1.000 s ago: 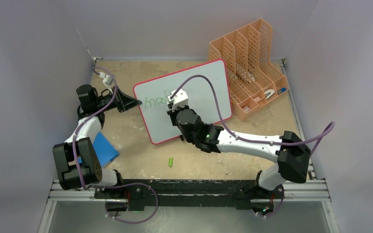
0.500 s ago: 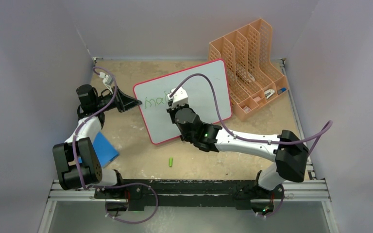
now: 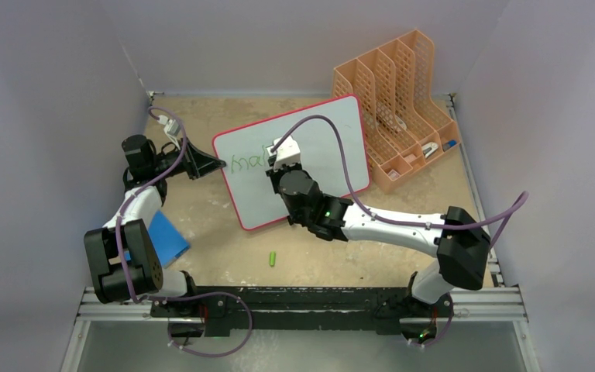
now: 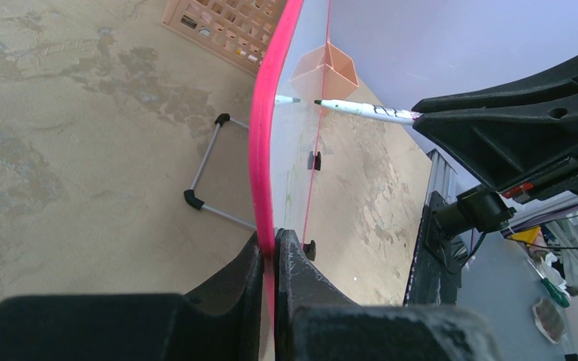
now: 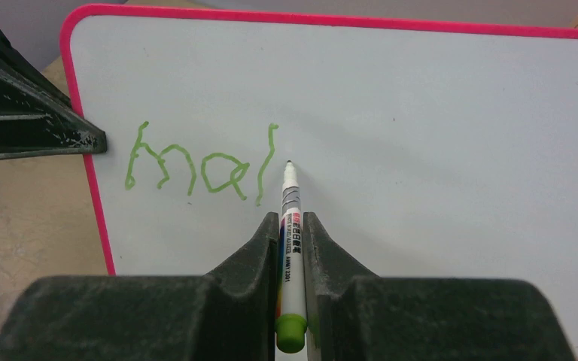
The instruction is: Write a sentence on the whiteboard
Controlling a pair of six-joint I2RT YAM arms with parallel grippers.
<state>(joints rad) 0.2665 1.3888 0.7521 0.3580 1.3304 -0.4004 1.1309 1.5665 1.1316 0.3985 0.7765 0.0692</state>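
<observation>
right tool is clamped on a green-ended marker, its tip close beside the green "mal" of the sentence. left tool pinches the whiteboard by its left rim. propped mid-tabletop toward the far edge, the board looks light, stiff and tippy, so the rim is the place to hold.

In the top view, the right gripper, clamped on the green marker, has crept toward 12 o'clock across the whiteboard. The right arm's elbow has slid toward 10 o'clock, and the purple cable looping above has risen slightly.
</observation>
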